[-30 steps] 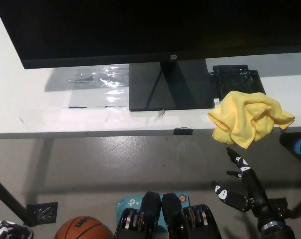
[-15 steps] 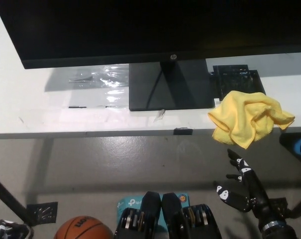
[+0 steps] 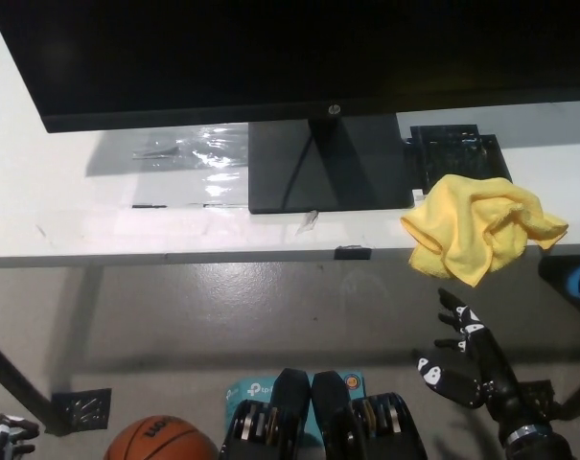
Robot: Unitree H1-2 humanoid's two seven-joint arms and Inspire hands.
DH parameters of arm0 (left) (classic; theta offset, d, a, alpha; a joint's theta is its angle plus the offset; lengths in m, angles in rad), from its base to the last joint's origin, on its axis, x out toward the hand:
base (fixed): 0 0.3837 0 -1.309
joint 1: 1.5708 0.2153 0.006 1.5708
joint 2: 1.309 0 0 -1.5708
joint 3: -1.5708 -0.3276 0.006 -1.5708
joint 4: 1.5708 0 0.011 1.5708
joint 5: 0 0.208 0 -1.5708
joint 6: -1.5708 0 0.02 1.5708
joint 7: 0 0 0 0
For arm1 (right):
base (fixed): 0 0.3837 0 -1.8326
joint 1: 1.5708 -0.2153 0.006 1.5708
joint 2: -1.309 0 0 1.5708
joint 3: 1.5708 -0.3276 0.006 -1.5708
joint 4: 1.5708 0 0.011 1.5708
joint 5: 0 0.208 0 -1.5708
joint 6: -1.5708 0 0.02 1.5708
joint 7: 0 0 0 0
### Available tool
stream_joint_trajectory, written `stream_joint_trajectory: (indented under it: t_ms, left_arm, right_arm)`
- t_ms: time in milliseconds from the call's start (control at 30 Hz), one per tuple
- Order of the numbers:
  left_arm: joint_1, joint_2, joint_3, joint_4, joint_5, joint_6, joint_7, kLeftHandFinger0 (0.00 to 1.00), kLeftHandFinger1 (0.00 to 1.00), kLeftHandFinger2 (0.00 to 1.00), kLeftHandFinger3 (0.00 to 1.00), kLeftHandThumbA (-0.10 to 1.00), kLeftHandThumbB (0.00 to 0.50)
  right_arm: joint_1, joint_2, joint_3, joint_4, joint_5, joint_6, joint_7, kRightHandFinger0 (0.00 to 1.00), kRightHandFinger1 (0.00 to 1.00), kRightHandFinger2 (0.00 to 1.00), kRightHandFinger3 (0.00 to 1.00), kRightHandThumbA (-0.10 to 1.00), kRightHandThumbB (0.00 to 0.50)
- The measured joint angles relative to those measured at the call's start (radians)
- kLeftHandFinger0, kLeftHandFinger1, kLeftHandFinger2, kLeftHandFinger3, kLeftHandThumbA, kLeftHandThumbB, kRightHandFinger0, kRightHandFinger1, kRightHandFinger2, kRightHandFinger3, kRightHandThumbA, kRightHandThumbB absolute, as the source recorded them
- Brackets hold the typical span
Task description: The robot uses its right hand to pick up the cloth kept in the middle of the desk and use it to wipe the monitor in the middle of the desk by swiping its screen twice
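Black right hand [image 3: 470, 369], lower right, fingers spread & empty, has dipped slightly below yellow cloth [image 3: 481, 227]; no grasp yet. White left hand [image 3: 4, 433], bottom-left corner, state unclear.

Open floor lies between the right hand [image 3: 467, 359] and the cloth [image 3: 479, 230] at its twelve o'clock. Past the cloth, a black tray [image 3: 457, 153] and the monitor [image 3: 290, 57] crowd the desk [image 3: 59, 211].

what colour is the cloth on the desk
Yellow. The cloth lies crumpled at the desk's front edge, clearest in the head view.
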Motion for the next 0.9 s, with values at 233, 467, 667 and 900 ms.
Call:
stream_joint_trajectory:
  t_ms: [233,467,667,900]
  left_arm:
    - [0.000,0.000,0.001,-0.001,-0.002,0.017,0.000,0.68,0.65,0.04,0.02,0.77,0.500]
    - [0.000,-0.003,0.001,-0.006,-0.002,0.039,0.000,0.67,0.65,0.02,0.00,0.75,0.500]
    - [0.000,-0.011,0.000,-0.011,-0.002,0.056,0.000,0.67,0.65,0.01,0.00,0.75,0.500]
    - [0.000,-0.011,0.000,-0.013,-0.001,0.060,0.000,0.69,0.65,0.03,0.02,0.77,0.500]
  right_arm:
    - [0.000,-0.002,0.002,0.001,0.000,0.007,0.000,0.76,0.91,1.00,1.00,0.69,0.041]
    - [0.000,-0.011,0.007,0.000,-0.001,0.019,0.000,0.79,0.92,1.00,1.00,0.70,0.036]
    - [0.000,-0.017,0.009,0.000,-0.001,0.021,0.000,0.76,0.92,1.00,1.00,0.70,0.041]
    - [0.000,-0.017,0.009,0.000,-0.001,0.027,0.000,0.78,0.91,1.00,1.00,0.71,0.046]
